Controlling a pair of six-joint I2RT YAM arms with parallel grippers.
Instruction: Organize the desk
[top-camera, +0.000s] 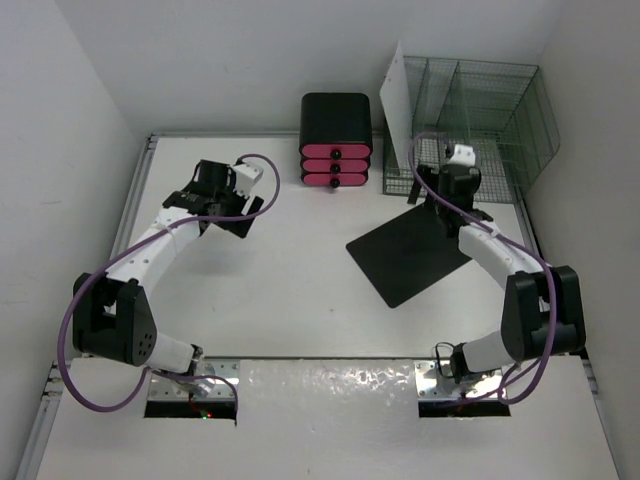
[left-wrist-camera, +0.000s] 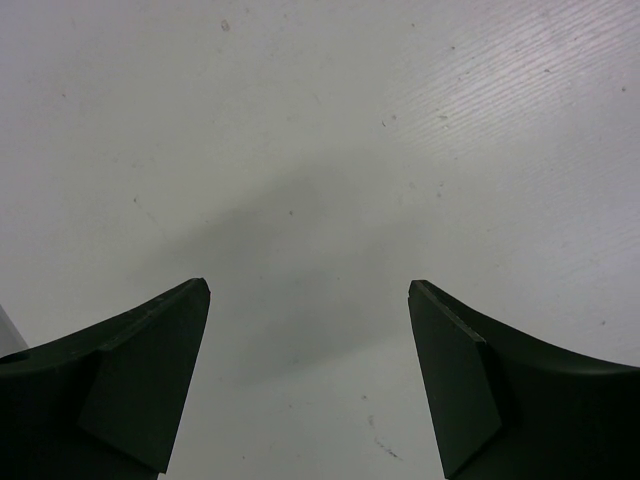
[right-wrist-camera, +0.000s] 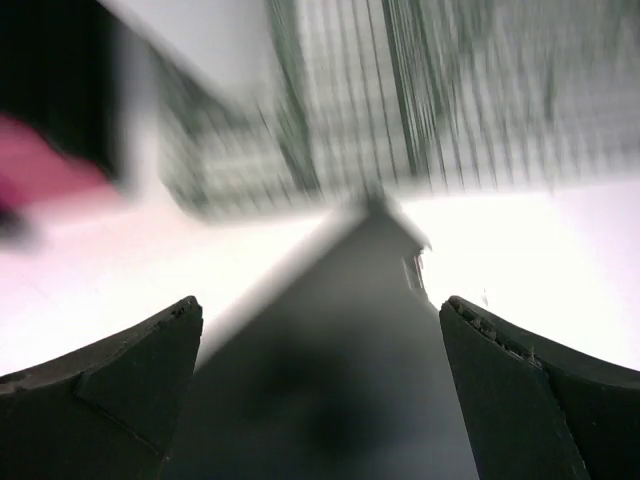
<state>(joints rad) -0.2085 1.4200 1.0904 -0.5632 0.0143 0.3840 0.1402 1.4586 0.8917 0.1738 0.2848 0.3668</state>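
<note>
Found the desk (top-camera: 290, 300) filling the space between the white walls, running from the arm bases at the near edge to the far wall. Judged the tidying partly done, not finished.

Noted a black flat sheet (top-camera: 405, 255) lying loose and skewed on the tabletop, toward the right edge and short of the far right corner. Judged it the one item yet to be put away, probably into the rack.

Noted a wire mesh rack (top-camera: 490, 100) in the far right corner, divided into upright compartments. Saw a white board (top-camera: 393, 95) standing on edge at its left end, leaning slightly; cannot tell whether inside the first compartment or merely against it. Saw nothing in the other compartments.

Noted a black drawer unit (top-camera: 337, 140) at the middle of the far edge, three pink drawers all shut, contents hidden.

Found the right gripper (right-wrist-camera: 320, 305) over the far corner of the black sheet, fingers spread wide, gripping nothing; wrist view blurred. Found the left gripper (left-wrist-camera: 310, 290) over bare tabletop toward the far left corner, fingers likewise well apart, empty.
</note>
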